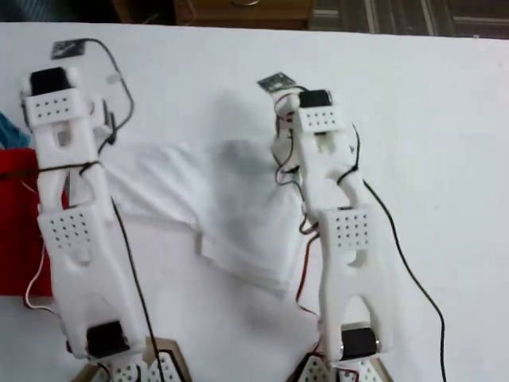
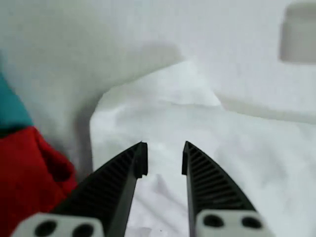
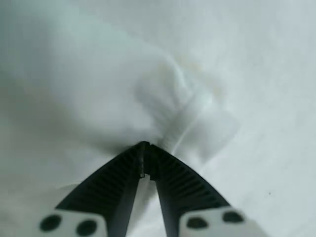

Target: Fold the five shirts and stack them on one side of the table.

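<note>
Two sets of fingers, two states. Right fingers [image 3: 116, 182] are clamped tip to tip on a bunched fold of the white shirt [image 3: 94, 94], right beside a hemmed band that looks like a cuff or sleeve end. Left fingers [image 2: 116, 180] are spread with nothing between them, hanging just over the shirt's cloth near its edge. Bare counter [image 2: 59, 59] starts just past that edge.

Further out, the shirt lies on the counter between the two arms, partly doubled over. Its long axis runs crosswise from the left arm to the right arm, slanting toward the arm bases on the right arm's side. A red cloth [image 2: 29, 182] and a teal cloth [image 2: 10, 108] sit on the side of the left arm away from the shirt, near its edge and apparently not touching it.

Key relation: the shirt's unheld end is directly under and just ahead of the left fingers, so the left arm is nearer. My read is that the next move is a straight drop and pinch on that end, and only then a fold along the long axis.

Risk: the layers are hard to tell apart, so the pinch may catch more than one.
</note>
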Action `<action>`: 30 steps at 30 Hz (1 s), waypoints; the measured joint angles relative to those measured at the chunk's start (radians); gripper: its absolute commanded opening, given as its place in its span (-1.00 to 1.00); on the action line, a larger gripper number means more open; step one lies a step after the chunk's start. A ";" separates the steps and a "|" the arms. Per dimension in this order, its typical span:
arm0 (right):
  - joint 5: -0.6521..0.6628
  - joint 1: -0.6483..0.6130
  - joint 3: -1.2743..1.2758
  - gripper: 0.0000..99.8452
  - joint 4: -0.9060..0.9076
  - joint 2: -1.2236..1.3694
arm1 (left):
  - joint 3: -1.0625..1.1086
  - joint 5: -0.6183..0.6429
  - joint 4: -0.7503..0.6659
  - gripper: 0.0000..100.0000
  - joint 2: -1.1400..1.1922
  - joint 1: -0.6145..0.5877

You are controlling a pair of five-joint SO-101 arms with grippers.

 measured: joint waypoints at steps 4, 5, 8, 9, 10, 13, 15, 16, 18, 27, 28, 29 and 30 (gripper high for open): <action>0.074 0.014 -0.172 -0.97 0.077 0.097 | -0.098 0.002 0.000 -0.72 0.000 -0.044; 0.087 0.018 -0.209 -0.97 0.092 0.117 | -0.115 0.002 0.000 -0.72 0.000 -0.052; 0.114 0.043 -0.287 -0.97 0.120 0.158 | -0.147 0.003 0.000 -0.72 0.000 -0.060; 0.118 0.058 -0.301 -0.97 0.121 0.164 | -0.152 0.000 0.000 -0.72 0.000 -0.061; 0.124 0.075 -0.308 -0.97 0.121 0.167 | -0.152 0.000 0.000 -0.72 0.000 -0.063; 0.143 0.126 -0.321 -0.97 0.121 0.175 | -0.152 0.000 0.000 -0.72 0.000 -0.069; 0.147 0.160 -0.322 -0.97 0.121 0.175 | -0.152 0.000 0.000 -0.72 0.000 -0.068; 0.147 0.175 -0.324 -0.97 0.121 0.175 | -0.152 0.000 0.000 -0.72 0.000 -0.066; 0.147 0.204 -0.324 -0.97 0.121 0.175 | -0.152 0.000 0.000 -0.72 0.000 -0.066; 0.201 0.310 -0.328 -0.97 0.121 0.175 | -0.152 0.000 -0.034 -0.72 0.008 -0.095; 0.206 0.321 -0.330 -0.97 0.121 0.175 | -0.152 0.000 -0.040 -0.72 0.008 -0.098; 0.207 0.331 -0.331 -0.97 0.121 0.175 | -0.152 0.000 -0.043 -0.72 0.008 -0.098; 0.209 0.338 -0.331 -0.97 0.121 0.172 | -0.152 0.000 -0.049 -0.72 0.008 -0.098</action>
